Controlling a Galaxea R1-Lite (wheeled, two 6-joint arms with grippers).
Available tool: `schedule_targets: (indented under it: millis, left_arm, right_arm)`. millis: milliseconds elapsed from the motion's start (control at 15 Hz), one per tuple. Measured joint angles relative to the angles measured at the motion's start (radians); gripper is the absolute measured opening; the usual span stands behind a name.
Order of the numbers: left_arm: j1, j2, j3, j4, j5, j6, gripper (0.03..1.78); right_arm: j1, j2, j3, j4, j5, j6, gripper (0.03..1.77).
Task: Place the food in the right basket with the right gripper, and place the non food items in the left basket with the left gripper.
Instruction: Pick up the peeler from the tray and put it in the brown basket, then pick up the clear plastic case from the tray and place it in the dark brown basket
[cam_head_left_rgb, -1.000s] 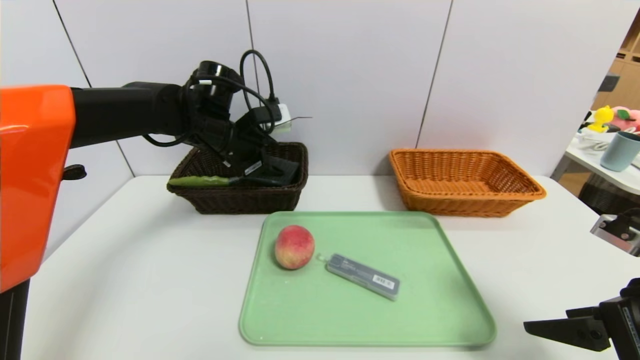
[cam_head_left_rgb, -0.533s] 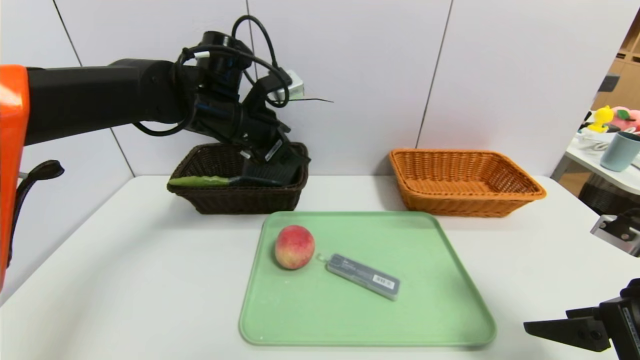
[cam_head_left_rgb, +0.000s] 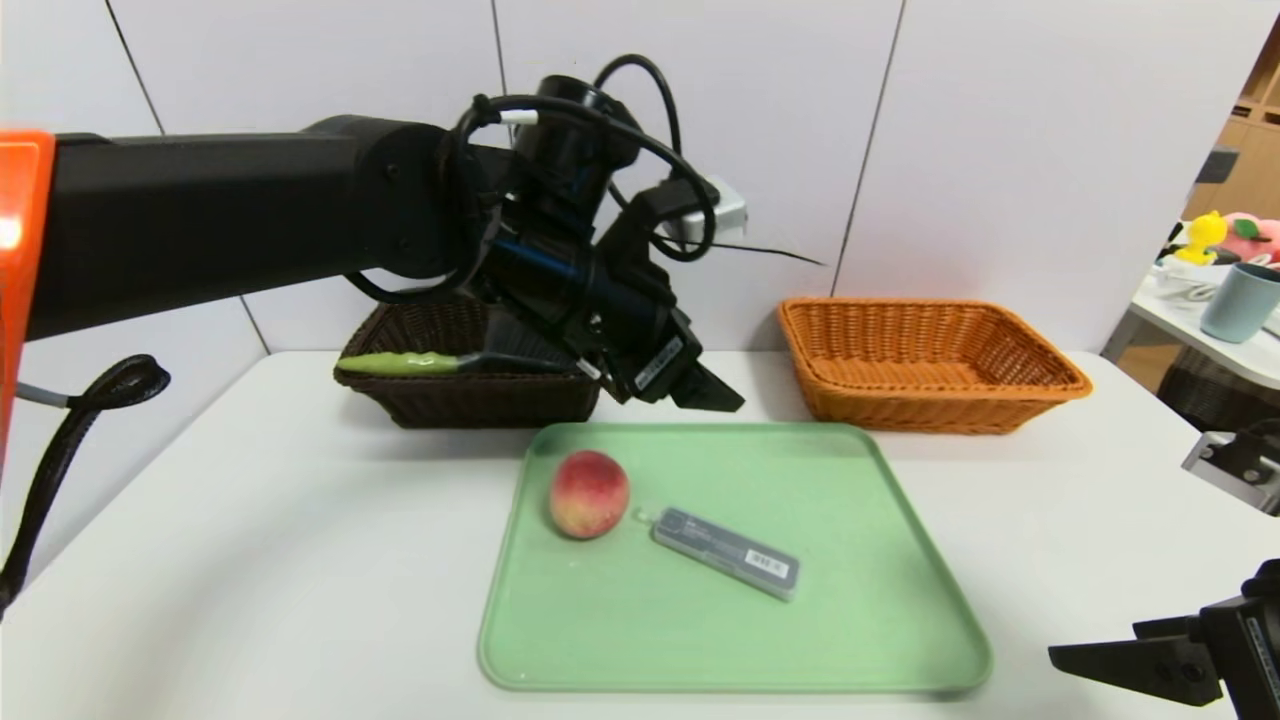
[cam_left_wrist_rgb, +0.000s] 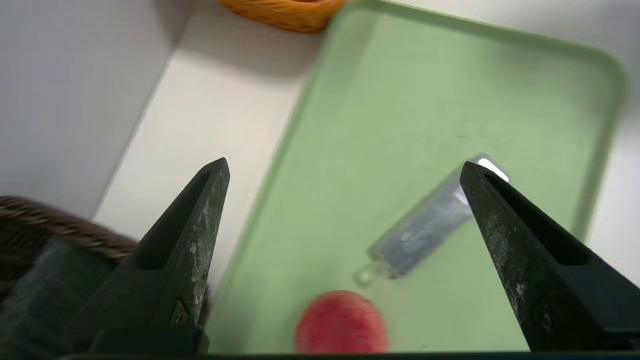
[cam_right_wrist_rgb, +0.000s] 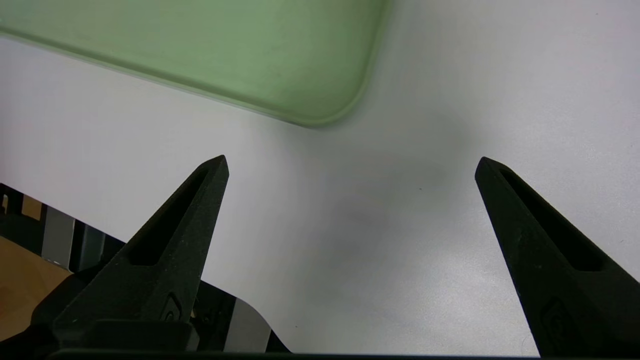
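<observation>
The pinkish-red peach (cam_head_left_rgb: 589, 493) (cam_left_wrist_rgb: 341, 322) lies at the left of the green tray (cam_head_left_rgb: 800, 640), and the slim grey case (cam_head_left_rgb: 727, 552) (cam_left_wrist_rgb: 425, 235) lies slantwise beside it. A green-handled brush (cam_head_left_rgb: 400, 362) rests in the dark brown left basket (cam_head_left_rgb: 470, 405). My left gripper (cam_head_left_rgb: 715, 392) (cam_left_wrist_rgb: 345, 164) hangs open and empty over the tray's far edge, just right of that basket. The orange right basket (cam_head_left_rgb: 930, 365) stands empty at the back right. Low over the table's front right corner, my right gripper (cam_head_left_rgb: 1060, 655) (cam_right_wrist_rgb: 352, 159) is open with nothing in it.
The wall rises close behind both baskets. A side table with a teal cup (cam_head_left_rgb: 1240, 300) and plush toys stands off to the right. A silver block (cam_head_left_rgb: 1235, 465) of the right arm sits at the right edge.
My left gripper has lifted out of the dark basket and swung right toward the tray, its jaws spreading wider. The brush stays in the basket. The right arm has not moved.
</observation>
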Motion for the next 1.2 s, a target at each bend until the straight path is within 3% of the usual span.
schedule_targets:
  millis: [267, 533, 800, 1200]
  left_arm:
    - [-0.080, 0.031, 0.003, 0.128, -0.005, 0.029, 1.66]
    - [-0.111, 0.076, 0.005, 0.228, -0.051, 0.154, 1.67]
    - [-0.114, 0.126, 0.021, 0.240, -0.066, 0.314, 1.69]
    - [-0.114, 0.206, 0.003, 0.231, -0.061, 0.313, 1.69]
  right_arm:
    - [0.000, -0.004, -0.003, 0.000, 0.001, 0.001, 1.71]
    - [0.000, -0.006, -0.003, 0.000, 0.001, 0.000, 1.71]
    - [0.000, -0.009, -0.009, 0.000, 0.001, 0.001, 1.71]
    - [0.000, -0.012, -0.010, 0.000, 0.000, 0.001, 1.71]
